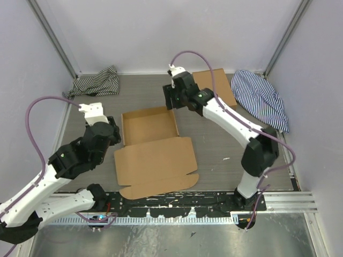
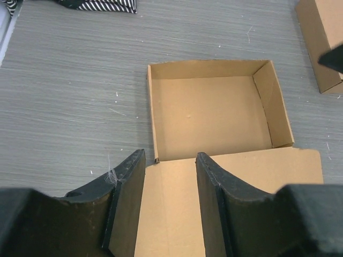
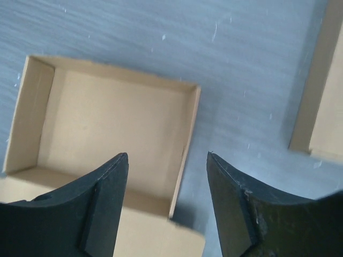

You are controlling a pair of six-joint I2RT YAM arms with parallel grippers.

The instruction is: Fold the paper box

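Lying mid-tabletop (image 1: 214,150), between arms: box (image 1: 153,144), plain brown cardboard, tray walls upright, lid flap flat toward near edge. Tabletop grey wood-grain; walls (image 1: 161,32) pale lilac. Striped cloth (image 1: 96,83) far left, another (image 1: 262,96) far right. Left jaws spread over lid flap; right jaws spread, seemingly above tray's right wall.
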